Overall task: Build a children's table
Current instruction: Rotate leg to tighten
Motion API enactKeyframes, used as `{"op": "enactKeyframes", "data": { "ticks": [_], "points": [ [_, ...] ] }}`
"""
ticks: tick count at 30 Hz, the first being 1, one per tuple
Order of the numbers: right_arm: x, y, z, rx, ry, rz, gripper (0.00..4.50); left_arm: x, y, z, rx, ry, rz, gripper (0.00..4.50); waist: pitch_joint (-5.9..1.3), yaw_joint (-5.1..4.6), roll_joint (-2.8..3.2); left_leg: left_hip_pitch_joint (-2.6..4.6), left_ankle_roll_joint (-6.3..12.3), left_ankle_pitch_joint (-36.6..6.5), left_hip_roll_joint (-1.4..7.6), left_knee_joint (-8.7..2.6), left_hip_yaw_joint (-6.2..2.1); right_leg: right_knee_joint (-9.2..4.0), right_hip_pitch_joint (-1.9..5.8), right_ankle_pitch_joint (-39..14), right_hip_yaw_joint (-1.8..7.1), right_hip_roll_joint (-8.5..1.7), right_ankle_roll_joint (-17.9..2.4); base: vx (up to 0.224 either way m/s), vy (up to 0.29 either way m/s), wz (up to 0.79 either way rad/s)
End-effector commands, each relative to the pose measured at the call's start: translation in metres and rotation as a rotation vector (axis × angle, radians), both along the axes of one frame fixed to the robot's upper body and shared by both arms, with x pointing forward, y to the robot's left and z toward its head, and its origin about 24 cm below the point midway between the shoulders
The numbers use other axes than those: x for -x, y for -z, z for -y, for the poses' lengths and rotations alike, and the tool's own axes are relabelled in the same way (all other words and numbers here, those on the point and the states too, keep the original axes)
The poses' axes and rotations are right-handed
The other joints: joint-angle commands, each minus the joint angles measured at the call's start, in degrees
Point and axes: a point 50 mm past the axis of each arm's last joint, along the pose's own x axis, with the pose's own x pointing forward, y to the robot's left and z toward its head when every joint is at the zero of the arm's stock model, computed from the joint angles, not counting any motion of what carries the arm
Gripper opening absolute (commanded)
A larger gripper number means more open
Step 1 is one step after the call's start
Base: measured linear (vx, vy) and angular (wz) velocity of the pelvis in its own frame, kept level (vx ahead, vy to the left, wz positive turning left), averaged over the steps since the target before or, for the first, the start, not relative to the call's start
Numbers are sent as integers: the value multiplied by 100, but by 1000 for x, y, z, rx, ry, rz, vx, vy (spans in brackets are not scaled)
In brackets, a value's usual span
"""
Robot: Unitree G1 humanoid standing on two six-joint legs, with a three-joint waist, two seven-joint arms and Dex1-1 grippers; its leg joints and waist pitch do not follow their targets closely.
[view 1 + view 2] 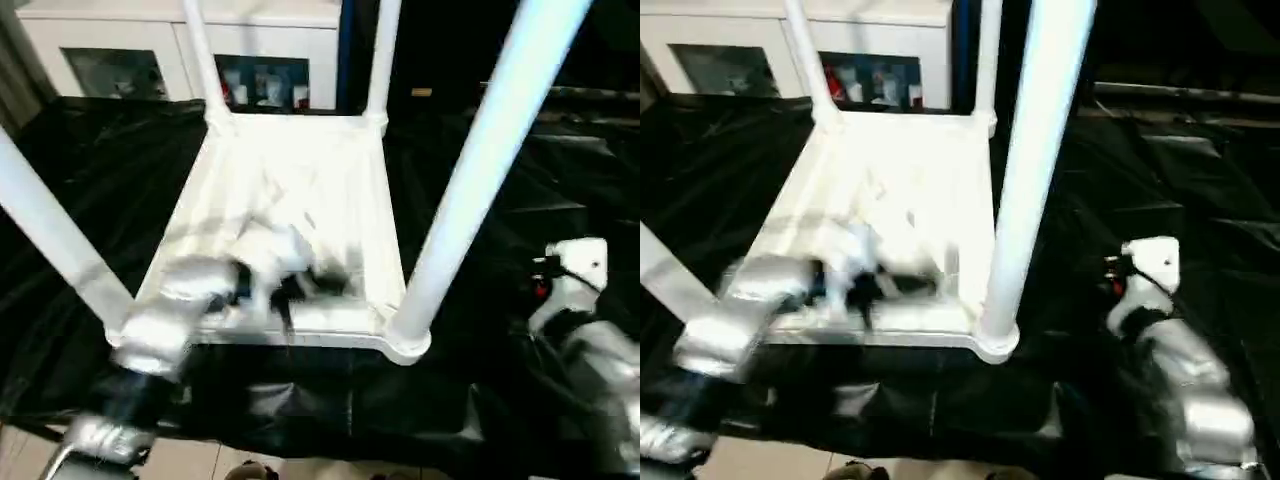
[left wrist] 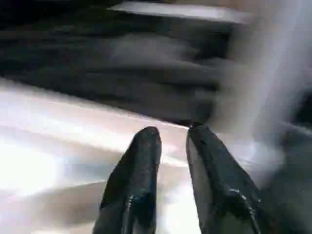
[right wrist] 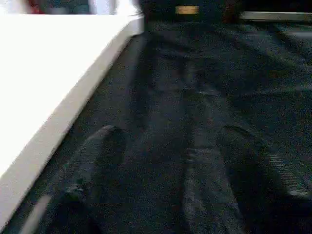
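The upside-down children's table [image 1: 300,190] leaves black cloth [image 3: 204,97] beside its edge; left tool [image 2: 173,134] slightly parted, right tool [image 3: 170,161] spread, both holding nothing.

Table [image 1: 300,180] on cloth [image 1: 520,200] (seemingly inverted)

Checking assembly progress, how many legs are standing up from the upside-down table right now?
4. Far-left corner leg, far-right corner leg, near-right corner leg, near-left corner leg. Each rises from a corner of the table top; none seems hidden.

Upturned table [image 1: 902,190] on black sheet [image 1: 1160,180]
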Motion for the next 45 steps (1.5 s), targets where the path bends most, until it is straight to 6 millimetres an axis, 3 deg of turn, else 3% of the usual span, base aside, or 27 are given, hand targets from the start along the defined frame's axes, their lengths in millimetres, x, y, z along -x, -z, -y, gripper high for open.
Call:
{"op": "enactKeyframes", "data": {
  "ticks": [1, 2, 4, 5, 6, 7, 8, 10, 15, 16, 20, 21, 22, 24, 31, 33, 34, 36, 37, 38, 39, 40, 41, 42, 43, 44, 45],
  "points": [
    [1, -4, -2, 28, 44, 13, 352, -6, 6, -20, -9, -264, -20, 143, -361, -47, -109, 58, 90, -1286, 289, -382, -115, -455, 231, -1657, 178, -392, -1095, 0, 0, 0],
    [1, -3, -8, 56, 72, 17, 369, -2, 12, -33, 75, -507, -27, 148, -352, -48, -148, 58, 71, -1334, 277, -391, -120, -485, 224, -1965, 185, -397, -917, 0, 0, 0],
    [2, -2, -13, 70, 91, 24, 390, 5, 14, -40, 156, -634, -24, 173, -355, -73, -139, 63, 33, -1354, 291, -387, -124, -497, 200, -1981, 190, -387, -868, 0, 0, 0],
    [3, -1, -15, 75, 98, 26, 397, 9, 14, -42, 186, -674, -22, 181, -335, -94, -171, 49, 40, -1400, 298, -399, -130, -515, 202, -2007, 192, -394, -872, 0, 0, 0],
    [3, -1, -19, 68, 108, 36, 413, 16, 18, -42, 156, -718, -21, 194, -333, -108, -202, 65, 44, -1592, 266, -407, -130, -555, 159, -2275, 188, -362, -694, 0, 0, 0],
    [4, -1, -24, 71, 104, 48, 413, 21, 21, -39, 93, -717, -5, 194, -345, -111, -225, 51, 47, -1566, 285, -419, -148, -533, 180, -2218, 194, -375, -641, 0, 0, 0],
    [5, -1, -28, 75, 98, 55, 425, 24, 22, -37, 66, -721, 8, 207, -328, -108, -188, 31, 48, -1549, 302, -440, -159, -539, 155, -2109, 201, -366, -539, 0, 0, 0],
    [6, 0, -33, 72, 90, 66, 442, 28, 23, -33, 67, -730, 18, 226, -322, -114, -204, 58, 25, -1672, 306, -454, -162, -537, 130, -2030, 204, -349, -476, 0, 0, 0],
    [10, 4, -40, 39, 88, 55, 450, 31, 13, -31, 130, -798, 93, 272, -321, -123, -189, 43, -43, -1806, 298, -464, -174, -525, 142, -1703, 211, -340, -513, 0, 0, 0],
    [13, 6, -43, 45, 77, 44, 450, 32, 10, -32, 140, -832, 111, 272, -317, -111, -126, 37, -45, -1787, 293, -466, -187, -506, 147, -1568, 211, -343, -533, 0, 0, 0],
    [16, 9, -43, 60, 90, 23, 450, 35, 12, -30, 129, -846, 97, 289, -331, -138, -167, 11, 0, -1617, 270, -442, -173, -487, 179, -1229, 208, -331, -574, 0, 0, 0],
    [16, 10, -42, 79, 92, 18, 450, 35, 13, -29, 118, -836, 97, 289, -310, -126, -92, 15, -14, -1635, 271, -451, -184, -488, 161, -1243, 209, -336, -578, 0, 0, 0],
    [15, 11, -42, 96, 96, 14, 450, 36, 14, -27, 110, -827, 97, 289, -317, -146, -132, 18, -13, -1671, 272, -443, -177, -499, 166, -1247, 207, -321, -568, 0, 0, 0],
    [16, 12, -41, 89, 105, 9, 450, 38, 16, -26, 115, -824, 90, 289, -306, -139, -103, 26, -37, -1742, 272, -448, -180, -505, 156, -1297, 206, -321, -572, 0, 0, 0],
    [16, 12, -39, 78, 111, 3, 450, 41, 17, -28, 101, -846, 82, 289, -270, -148, -124, 25, -48, -1861, 276, -463, -189, -516, 141, -1456, 207, -321, -526, 0, 0, 0],
    [16, 13, -38, 85, 110, -2, 450, 42, 19, -29, 96, -849, 77, 289, -303, -161, -179, -47, 93, -1224, 260, -406, -167, -484, 128, -763, 204, -299, -649, 0, 0, 0],
    [16, 13, -38, 82, 112, -2, 450, 42, 19, -29, 95, -850, 76, 289, -339, -158, -168, -108, 325, -556, 215, -331, -141, -434, 116, 45, 178, -273, -826, 0, 0, 0],
    [15, 12, -38, 80, 113, -1, 450, 43, 19, -28, 98, -850, 76, 289, -506, -154, -164, -251, 1080, 1027, 53, -73, -75, -310, 4, 2096, 57, -162, -1237, 0, 0, 0],
    [15, 12, -37, 80, 112, -1, 450, 43, 19, -28, 99, -850, 75, 289, -574, -151, -192, -302, 1291, 1450, 14, 3, -70, -262, -13, 2643, 27, -136, -1313, -74, 13, 2],
    [15, 12, -37, 81, 111, -1, 450, 43, 19, -27, 100, -850, 75, 289, -608, -140, -153, -400, 1633, 1895, -30, 60, -84, -283, -132, 3076, -79, -78, -1449, -74, 13, 2],
    [14, 12, -37, 84, 111, -2, 450, 44, 19, -27, 99, -848, 75, 289, -635, -126, -126, -458, 1872, 1897, -1, 115, -103, -346, -240, 2818, -152, -60, -1520, -107, 26, 7],
    [13, 12, -36, 91, 110, -3, 450, 45, 20, -25, 99, -840, 72, 289, -621, -146, -139, -505, 1964, 1634, 2, 124, -92, -436, -276, 2341, -191, -66, -1503, -152, 35, 10],
    [13, 12, -36, 93, 110, -3, 450, 45, 20, -25, 99, -838, 72, 289, -574, -143, -126, -509, 1930, 1035, 51, 88, -95, -549, -324, 1441, -224, -105, -1457, -152, 35, 10],
    [12, 11, -35, 96, 110, -4, 450, 45, 20, -24, 98, -835, 70, 289, -480, -165, -88, -409, 1614, -602, 164, -6, -113, -757, -369, -893, -285, -165, -1174, -175, 40, 3],
    [12, 11, -35, 96, 110, -4, 450, 45, 20, -24, 98, -835, 70, 289, -315, -256, -28, -227, 1020, -2404, 292, -175, -149, -826, -396, -2884, -465, -107, -553, -196, 45, -7],
    [13, 12, -30, 106, 141, -6, 450, 49, 20, -19, 112, -786, 67, 289, -187, -266, 70, -314, 319, -4062, 674, -698, -311, -247, -206, -3233, -627, 73, 95, -196, 45, -7],
    [13, 12, -30, 106, 141, -6, 450, 49, 20, -19, 112, -786, 67, 289, -154, -95, 79, -644, 40, -4684, 803, -1094, -287, 861, 165, -2408, -596, 61, 61, -246, 30, -1]
  ]
}}
